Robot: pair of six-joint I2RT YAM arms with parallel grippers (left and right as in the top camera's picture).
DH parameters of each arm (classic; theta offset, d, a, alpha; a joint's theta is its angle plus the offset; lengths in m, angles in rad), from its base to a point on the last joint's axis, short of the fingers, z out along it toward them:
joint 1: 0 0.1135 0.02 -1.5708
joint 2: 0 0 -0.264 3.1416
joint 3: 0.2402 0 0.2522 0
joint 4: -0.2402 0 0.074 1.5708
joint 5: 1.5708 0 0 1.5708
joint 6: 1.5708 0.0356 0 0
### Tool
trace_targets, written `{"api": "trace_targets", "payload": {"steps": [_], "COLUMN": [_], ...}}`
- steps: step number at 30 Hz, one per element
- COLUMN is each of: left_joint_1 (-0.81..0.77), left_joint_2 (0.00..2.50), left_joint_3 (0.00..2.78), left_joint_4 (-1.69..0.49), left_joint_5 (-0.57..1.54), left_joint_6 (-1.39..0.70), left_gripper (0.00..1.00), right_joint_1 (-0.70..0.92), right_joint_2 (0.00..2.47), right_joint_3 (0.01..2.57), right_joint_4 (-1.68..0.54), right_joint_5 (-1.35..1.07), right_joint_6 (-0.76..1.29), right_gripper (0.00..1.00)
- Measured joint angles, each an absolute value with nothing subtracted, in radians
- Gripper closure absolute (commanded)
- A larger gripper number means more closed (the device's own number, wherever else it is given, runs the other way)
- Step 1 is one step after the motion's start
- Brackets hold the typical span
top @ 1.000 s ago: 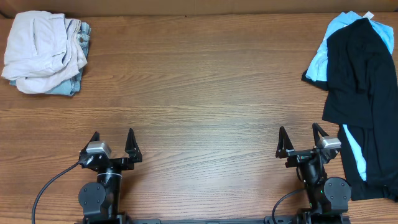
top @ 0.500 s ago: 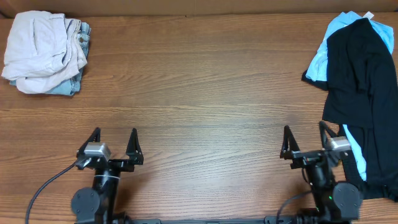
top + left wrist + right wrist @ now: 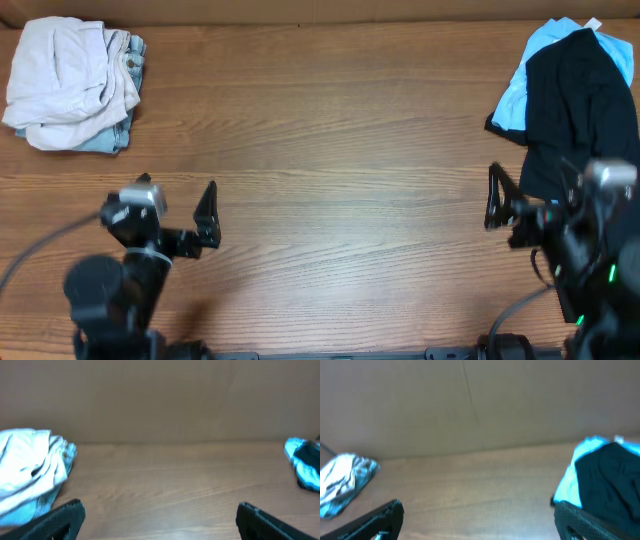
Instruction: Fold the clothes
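The left claw [image 3: 178, 205] and right claw [image 3: 533, 198] are wide open and hold nothing, so folding has not begun. The black T-shirt [image 3: 580, 110] lies on the counter [image 3: 340, 130] just ahead of the right claw. Next, that claw should probably pinch its edge and drag it to the middle.

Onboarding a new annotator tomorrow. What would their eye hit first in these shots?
The black T-shirt stands out most, lying loosely over a light blue shirt at the far right of the wooden table. Next is the cream and pale denim pile in the far left corner. The left gripper and right gripper sit at the near edge, both open and empty.
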State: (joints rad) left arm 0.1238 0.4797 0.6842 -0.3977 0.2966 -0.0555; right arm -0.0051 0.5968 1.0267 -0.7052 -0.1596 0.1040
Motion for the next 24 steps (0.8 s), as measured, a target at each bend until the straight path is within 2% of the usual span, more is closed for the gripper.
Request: {"api": "trace_targets", "payload": {"steps": [6, 10, 17, 24], "left_joint_1": [0.124, 0.124, 0.124, 0.124], "left_joint_2": [0.772, 0.939, 1.14, 1.285], "left_joint_3": [0.995, 1.14, 1.192, 1.192], "left_joint_4": [-0.609, -0.722, -0.734, -0.733], "left_joint_5": [0.297, 0.297, 0.297, 0.329], "left_joint_6": [0.037, 0.059, 0.063, 0.052], "left_gripper": [0.0, 0.0, 0.0, 0.0], "right_joint_1": [-0.005, -0.027, -0.149, -0.316], "right_joint_2": [1.022, 1.267, 1.522, 1.701], "right_joint_3": [1.455, 1.644, 1.694, 1.695], "right_joint_4": [-1.005, -1.103, -1.075, -1.171], "right_joint_5": [-0.124, -0.103, -0.067, -0.055], "right_joint_6": [0.104, 0.101, 0.101, 0.104], "right_gripper": [0.0, 0.0, 0.0, 0.0]}}
